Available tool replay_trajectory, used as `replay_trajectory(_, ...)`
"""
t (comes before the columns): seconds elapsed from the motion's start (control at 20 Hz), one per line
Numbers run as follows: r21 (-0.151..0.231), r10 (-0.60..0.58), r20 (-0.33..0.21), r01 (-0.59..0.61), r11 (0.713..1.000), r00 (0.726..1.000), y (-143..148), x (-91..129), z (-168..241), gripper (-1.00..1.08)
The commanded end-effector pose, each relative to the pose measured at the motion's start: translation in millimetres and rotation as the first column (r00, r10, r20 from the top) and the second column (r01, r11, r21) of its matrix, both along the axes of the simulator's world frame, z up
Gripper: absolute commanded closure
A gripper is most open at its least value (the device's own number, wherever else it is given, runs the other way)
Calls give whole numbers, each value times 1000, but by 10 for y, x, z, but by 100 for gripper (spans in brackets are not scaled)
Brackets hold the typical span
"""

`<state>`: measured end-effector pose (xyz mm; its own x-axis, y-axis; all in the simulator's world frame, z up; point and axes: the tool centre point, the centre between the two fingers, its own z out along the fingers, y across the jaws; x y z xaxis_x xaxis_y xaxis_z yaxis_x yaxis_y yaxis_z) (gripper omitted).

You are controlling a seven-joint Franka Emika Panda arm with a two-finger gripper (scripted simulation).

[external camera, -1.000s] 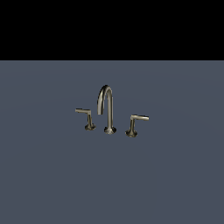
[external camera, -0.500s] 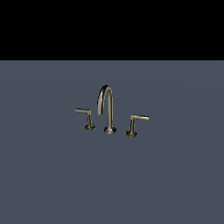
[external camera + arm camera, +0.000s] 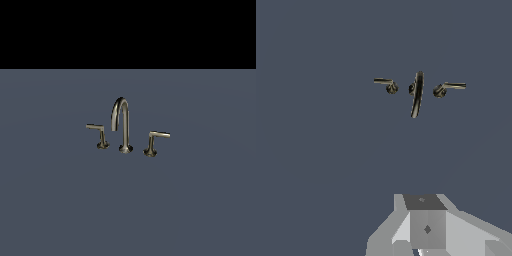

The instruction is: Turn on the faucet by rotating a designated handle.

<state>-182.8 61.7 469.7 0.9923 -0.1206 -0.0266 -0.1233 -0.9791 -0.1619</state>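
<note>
The arm was absent from the exterior view, and in the wrist view only the grey gripper (image 3: 427, 235) body was seen, cut off at the frame edge; whether its fingers were spread or pressed together could not be told. The faucet (image 3: 123, 126) was set on the blue-grey desk (image 3: 128, 210), its brass-grey arched spout upright. The handle (image 3: 98, 135), a thin L-shaped lever, was placed just beside the spout, towards the exterior view's left, well apart from the gripper.
</note>
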Motion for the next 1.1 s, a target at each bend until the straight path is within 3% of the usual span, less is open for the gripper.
replay_trajectory(0.0,31,-62,-31,63,998,998,63,163,-106,108)
replay_trajectory(0.25,74,-200,-105,208,975,974,196,506,-369,108)
replay_trajectory(0.5,82,-340,-182,359,930,923,321,831,-681,108)
replay_trajectory(0.75,57,-478,-250,506,861,842,432,1132,-1036,108)
replay_trajectory(1.05,-5,-634,-302,664,747,712,541,1455,-1507,108)
